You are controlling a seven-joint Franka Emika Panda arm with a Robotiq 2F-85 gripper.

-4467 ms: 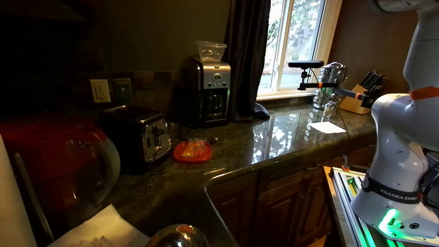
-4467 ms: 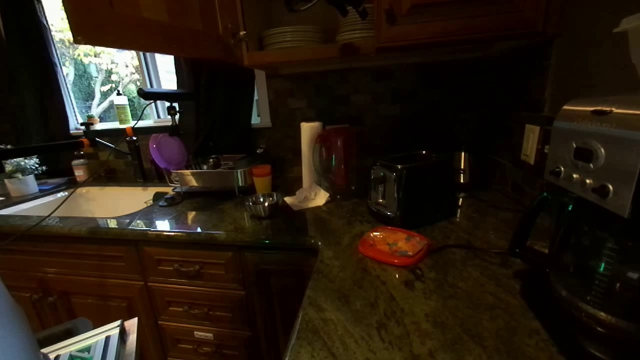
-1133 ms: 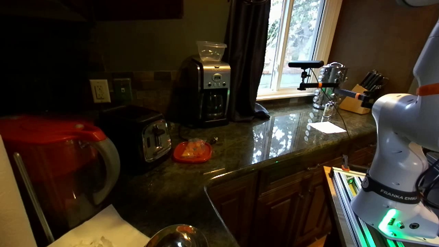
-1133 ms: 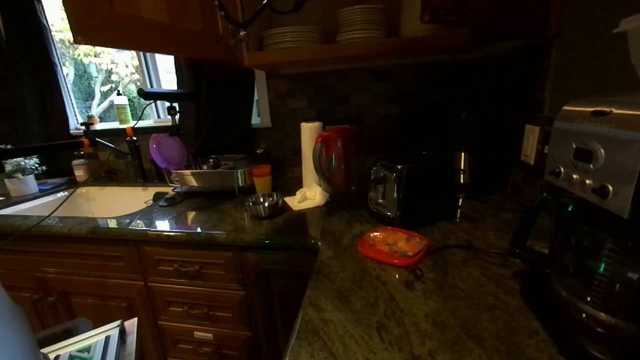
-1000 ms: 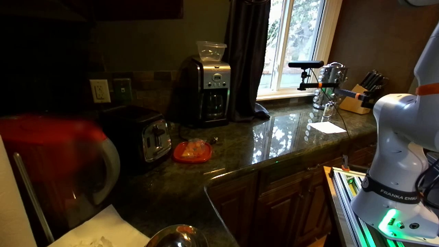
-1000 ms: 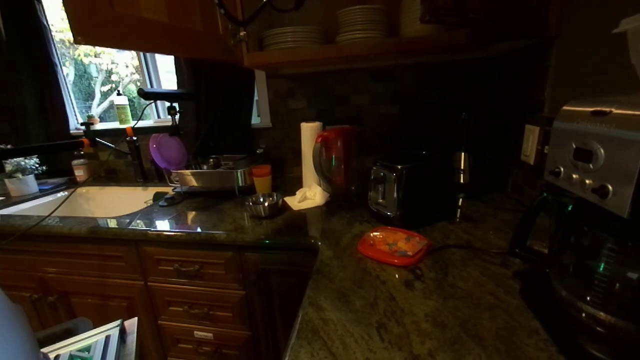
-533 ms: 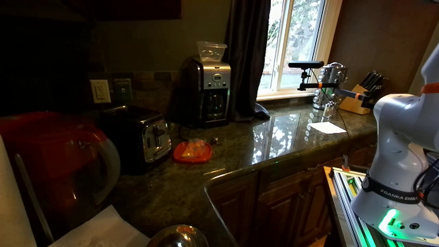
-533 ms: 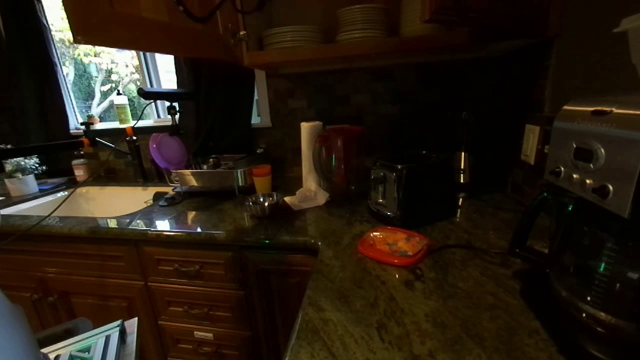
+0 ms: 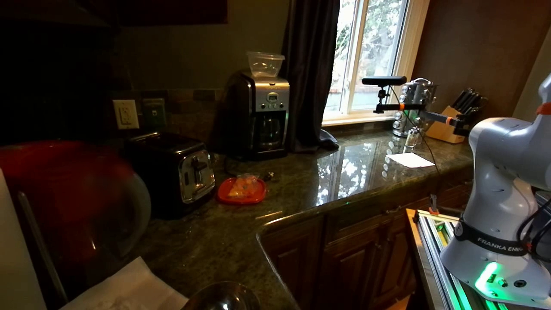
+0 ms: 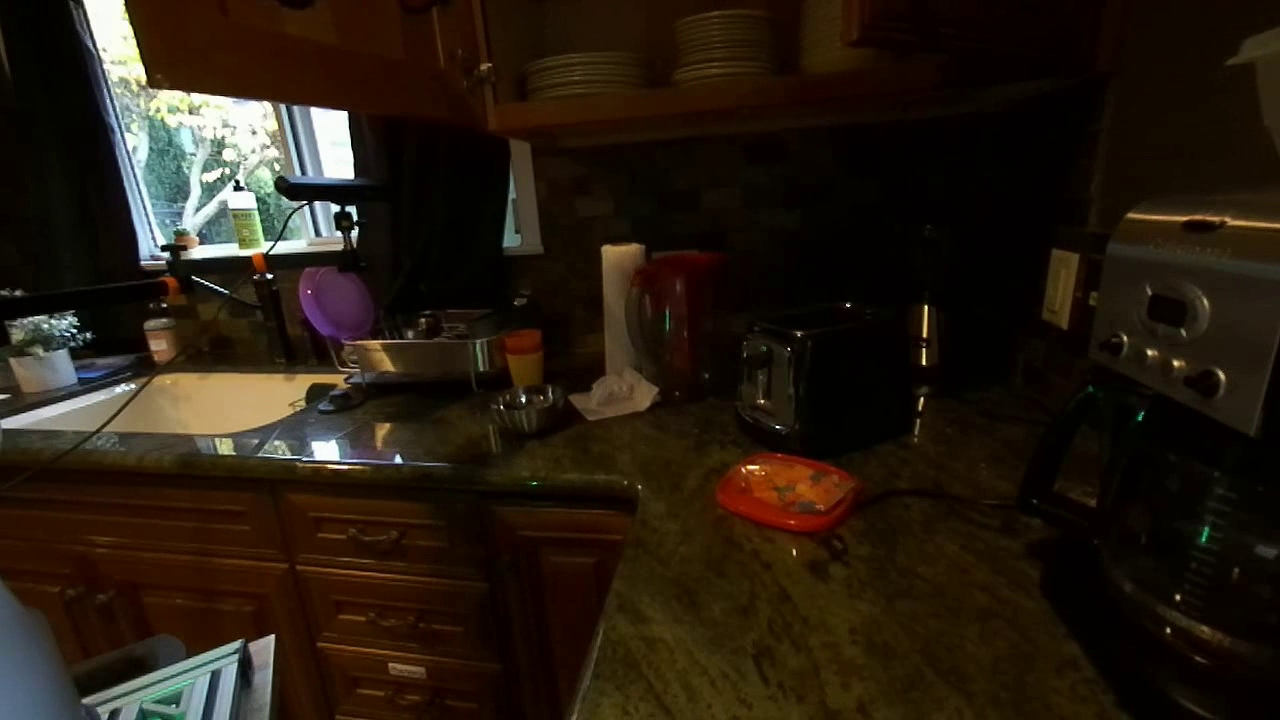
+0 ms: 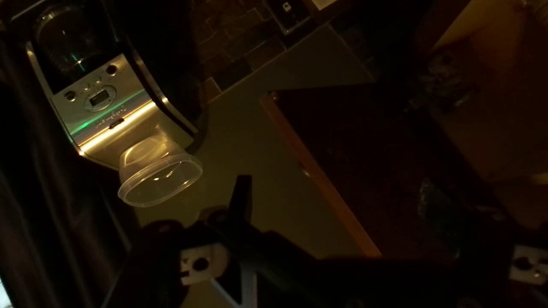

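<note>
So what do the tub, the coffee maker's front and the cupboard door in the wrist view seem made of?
Tub: likely smooth, clear plastic; it is see-through with a moulded-looking lip.
Coffee maker's front: looks like satin metal, silvery with bright streaks, though perhaps plastic finished to match.
Cupboard door: probably wood, from its brown edge; too dim to tell the finish.

My smooth, rounded white arm (image 9: pixel 501 150) wore a black band (image 9: pixel 490 242) lettered FRANKA in white, an orange-red strap (image 9: pixel 544 109), a glowing green light strip (image 9: pixel 485 275) and looping black cables (image 9: pixel 533 240); in the wrist view I saw pale squarish plates (image 11: pixel 209 255) with dark round holes (image 11: pixel 200 264).
</note>
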